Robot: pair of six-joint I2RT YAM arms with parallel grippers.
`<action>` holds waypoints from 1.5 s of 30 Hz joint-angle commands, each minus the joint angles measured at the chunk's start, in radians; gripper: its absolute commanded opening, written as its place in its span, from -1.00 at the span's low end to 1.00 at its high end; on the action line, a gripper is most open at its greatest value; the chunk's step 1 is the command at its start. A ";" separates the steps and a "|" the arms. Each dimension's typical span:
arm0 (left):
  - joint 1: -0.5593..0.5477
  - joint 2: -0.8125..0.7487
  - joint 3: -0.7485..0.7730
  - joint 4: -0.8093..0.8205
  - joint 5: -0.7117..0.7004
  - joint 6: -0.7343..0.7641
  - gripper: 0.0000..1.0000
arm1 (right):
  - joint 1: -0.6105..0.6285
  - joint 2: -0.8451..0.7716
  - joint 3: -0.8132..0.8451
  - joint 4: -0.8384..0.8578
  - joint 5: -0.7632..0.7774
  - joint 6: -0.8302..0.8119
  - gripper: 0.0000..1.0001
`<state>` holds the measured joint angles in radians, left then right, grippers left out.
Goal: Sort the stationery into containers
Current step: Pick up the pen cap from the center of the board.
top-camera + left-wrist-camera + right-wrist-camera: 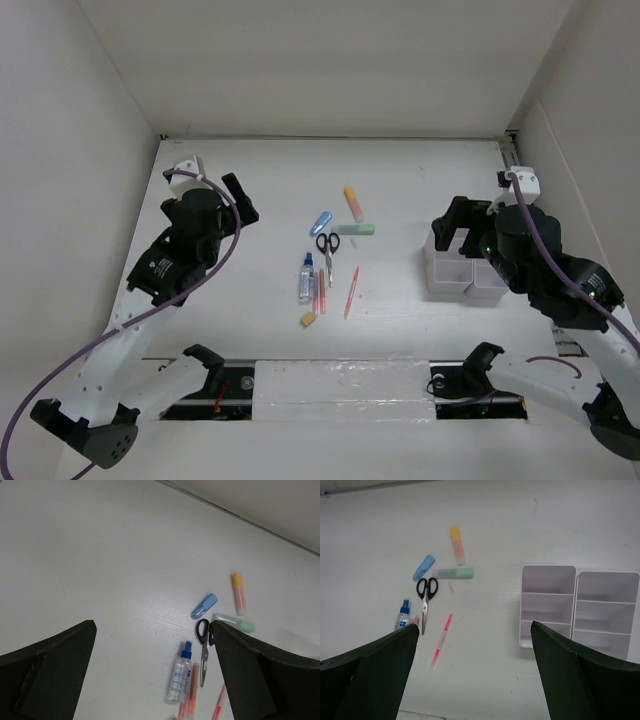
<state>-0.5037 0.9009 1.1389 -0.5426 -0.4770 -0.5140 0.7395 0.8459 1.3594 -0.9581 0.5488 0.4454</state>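
The stationery lies mid-table: orange marker (353,203), green marker (356,229), blue marker (320,222), black-handled scissors (328,252), blue-capped bottle (307,278), thin orange pens (320,290), red pen (351,291), yellow eraser (308,320). The translucent-white bins (463,270) stand to the right and look empty in the right wrist view (548,594). My left gripper (234,198) is open and empty, above the table left of the items (152,625). My right gripper (455,225) is open and empty, hovering over the bins' far-left side (474,625).
White walls close the table at the back and both sides. A taped strip (330,385) runs along the near edge between the arm bases. In the left wrist view the bottle (180,672) and scissors (203,645) lie between my fingers.
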 commanded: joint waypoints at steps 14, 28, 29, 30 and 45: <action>-0.001 -0.002 0.019 0.003 -0.028 -0.034 1.00 | -0.014 -0.141 -0.152 0.197 -0.073 0.107 1.00; -0.252 0.450 0.234 0.009 0.083 -0.188 1.00 | 0.024 -0.100 -0.201 0.159 -0.085 0.180 1.00; -0.263 0.525 0.263 0.009 0.112 -0.201 1.00 | 0.038 -0.100 -0.189 0.130 -0.095 0.171 1.00; -0.275 0.556 0.263 0.009 0.132 -0.210 1.00 | 0.038 -0.100 -0.189 0.115 -0.095 0.171 1.00; -0.406 0.984 0.535 0.006 0.173 -0.313 0.87 | 0.074 -0.226 -0.230 0.056 -0.132 0.170 0.88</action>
<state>-0.9119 1.8820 1.6314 -0.5163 -0.3000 -0.7918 0.8059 0.6159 1.1351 -0.9146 0.4541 0.6323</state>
